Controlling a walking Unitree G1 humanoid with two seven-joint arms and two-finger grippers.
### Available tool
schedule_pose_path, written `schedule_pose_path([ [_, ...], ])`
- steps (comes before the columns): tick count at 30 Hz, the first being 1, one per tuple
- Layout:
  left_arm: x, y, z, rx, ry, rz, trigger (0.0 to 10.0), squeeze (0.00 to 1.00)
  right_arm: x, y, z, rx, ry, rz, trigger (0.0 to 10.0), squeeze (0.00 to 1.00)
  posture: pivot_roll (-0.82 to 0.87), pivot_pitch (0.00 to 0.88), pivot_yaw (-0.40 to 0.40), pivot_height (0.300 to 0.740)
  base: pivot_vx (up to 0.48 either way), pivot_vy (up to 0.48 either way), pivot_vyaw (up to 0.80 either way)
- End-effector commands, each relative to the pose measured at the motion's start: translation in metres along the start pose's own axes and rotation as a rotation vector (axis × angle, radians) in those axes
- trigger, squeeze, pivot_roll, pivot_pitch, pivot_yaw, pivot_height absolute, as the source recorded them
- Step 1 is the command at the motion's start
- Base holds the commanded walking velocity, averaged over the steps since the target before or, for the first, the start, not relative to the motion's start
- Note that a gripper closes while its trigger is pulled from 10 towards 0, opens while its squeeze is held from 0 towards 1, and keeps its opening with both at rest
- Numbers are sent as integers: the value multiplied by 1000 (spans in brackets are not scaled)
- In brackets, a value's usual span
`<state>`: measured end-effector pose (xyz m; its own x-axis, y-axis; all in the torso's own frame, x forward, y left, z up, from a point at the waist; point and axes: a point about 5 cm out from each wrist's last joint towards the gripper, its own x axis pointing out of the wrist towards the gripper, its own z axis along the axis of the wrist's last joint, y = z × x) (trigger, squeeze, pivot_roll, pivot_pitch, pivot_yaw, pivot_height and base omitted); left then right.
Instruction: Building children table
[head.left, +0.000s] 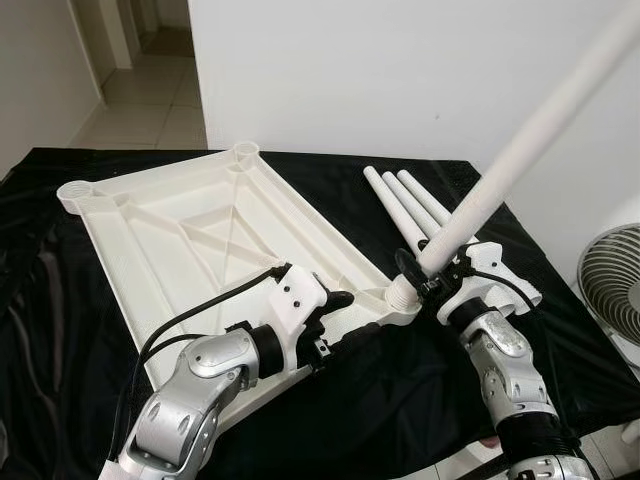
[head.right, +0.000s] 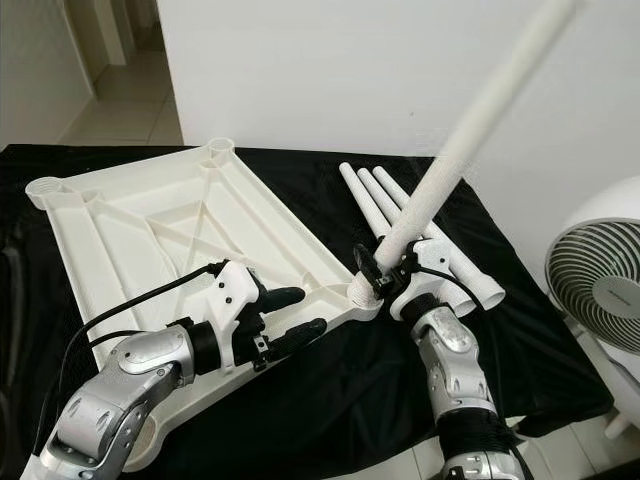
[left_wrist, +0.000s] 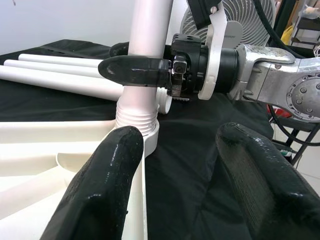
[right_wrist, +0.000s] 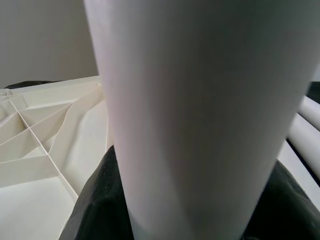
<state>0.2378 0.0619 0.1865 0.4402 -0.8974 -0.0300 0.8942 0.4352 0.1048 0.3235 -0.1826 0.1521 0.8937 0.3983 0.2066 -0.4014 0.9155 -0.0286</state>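
Resting our left gripper (head.right: 295, 315) with fingers spread wide over one upturned white tabletop (head.left: 190, 235), corner socket (head.left: 400, 298) at its three o'clock, our right gripper (head.left: 432, 268) clamped around one white leg (head.left: 520, 150) standing in that socket, three spare legs (head.left: 405, 205) lying at twelve o'clock.

Black cloth (head.left: 420, 400) under everything, white fan (head.right: 600, 290) just beside it, tiled hallway floor (head.left: 150, 105) behind.

No text, label or number can be read anywhere.
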Motion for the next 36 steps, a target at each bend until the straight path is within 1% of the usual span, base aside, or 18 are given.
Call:
schedule_pose_path([
  [1,0,3,-4,-1,13,80,10000,0,-1,-5,0,4,11,-8,0,0,27,45,-56,740,0,0,0],
  [6,-1,3,-3,-1,15,82,10000,0,2,-6,2,-3,20,25,0,0,28,43,-53,740,0,0,0],
  [7,-1,4,-3,0,16,80,10000,0,3,-7,0,-5,49,38,9294,0,28,41,-51,740,0,0,0],
  [8,-1,4,-3,0,16,80,10000,0,3,-7,0,-5,49,38,9294,0,28,41,-51,740,0,0,0],
  [9,-1,4,-3,2,17,79,10000,0,4,-7,-1,-13,76,49,10000,0,28,39,-50,740,0,0,0],
  [12,-1,4,-3,4,18,77,10000,0,6,-9,-4,-6,125,58,10000,0,27,38,-47,740,0,0,0],
  [15,-1,5,-3,4,18,76,10000,0,10,-11,-4,-50,169,59,10000,0,26,37,-46,740,0,0,0],
  [16,-1,4,-3,5,18,74,10000,0,12,-11,-5,-82,186,62,10000,0,24,34,-44,740,0,0,0],
  [17,-1,4,-3,5,18,74,10000,0,12,-11,-5,-82,186,62,10000,0,24,34,-44,740,0,0,0],
  [18,-1,4,-3,5,18,72,10000,0,14,-11,-5,-119,197,74,10000,0,25,34,-44,740,0,0,0],
  [20,-1,4,-3,5,18,72,10000,0,14,-11,-5,-119,197,74,10000,0,25,34,-44,740,0,0,0],
  [22,0,4,-3,7,19,69,10000,0,13,-6,-8,-189,208,151,10000,0,28,32,-45,740,0,0,0],
  [23,0,4,-3,7,19,69,10000,0,13,-6,-8,-189,208,151,10000,0,28,32,-45,740,0,0,0],
  [25,-1,4,-3,8,19,69,10000,0,10,-1,-9,-238,199,220,10000,0,28,32,-45,740,0,0,0],
  [28,-1,4,-3,9,19,71,10000,0,9,1,-9,-226,202,240,10000,0,30,33,-46,740,0,0,0],
  [31,-2,4,-2,8,19,75,10000,0,6,3,-12,-164,233,284,10000,0,31,40,-46,740,0,0,0],
  [33,-2,4,-2,8,19,75,10000,0,5,1,-13,-163,241,278,10000,0,31,40,-46,740,0,0,0],
  [36,-2,4,-2,7,18,75,10000,0,6,-5,-18,-132,279,231,10000,0,31,40,-46,740,0,0,0],
])
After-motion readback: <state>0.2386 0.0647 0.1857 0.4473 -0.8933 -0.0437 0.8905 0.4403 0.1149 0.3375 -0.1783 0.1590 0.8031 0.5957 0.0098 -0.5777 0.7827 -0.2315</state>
